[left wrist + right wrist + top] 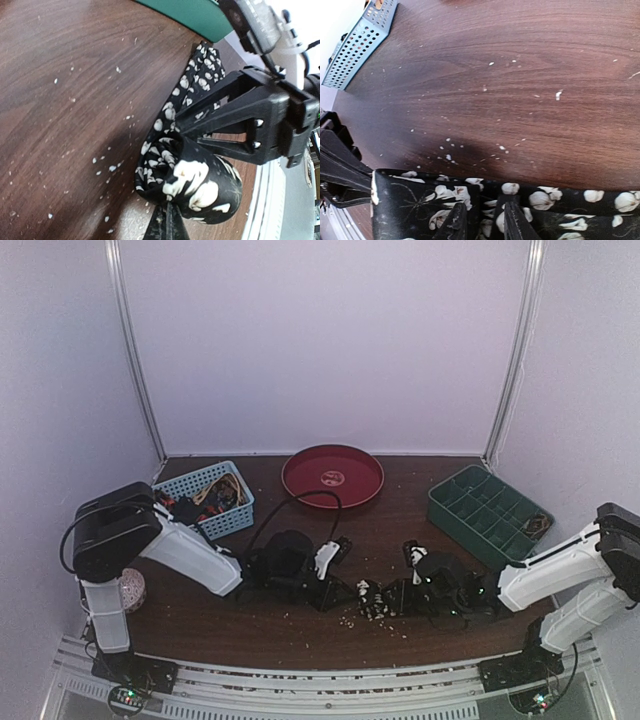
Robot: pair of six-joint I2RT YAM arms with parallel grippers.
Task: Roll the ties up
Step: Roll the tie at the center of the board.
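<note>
Hard to make out from above: the dark tie (373, 598), only a pale-spotted clump among black gripper parts, near the front edge of the table (300, 630), about mid-width. Half buried under fabric in the left wrist view: the left gripper (166, 219), clenched tight with a fold of that tie nipped between its fingers. Cut off at the bottom of the right wrist view: most of the right gripper (484, 212), fingers straddling the tie's flat band and pinching it. No telling how many turns in the roll.

Wound into a fat rounded bundle at the left gripper's end. From there a flat strip toward the right arm, long axis roughly along the table's front edge. Free tail trailing past the right gripper toward the green compartment tray (488, 513), its very end out of sight.

Open wood behind the tie, dotted with pale crumbs (559, 94), back as far as the red round tray (333, 476). Well apart at the left rear: blue basket (228, 524) holding other ties (215, 492), orange and dark, only partly visible. Tucked beside the left arm's base, by the left edge: speckled ball (132, 589), half hidden. Little room in front, table edge close.
</note>
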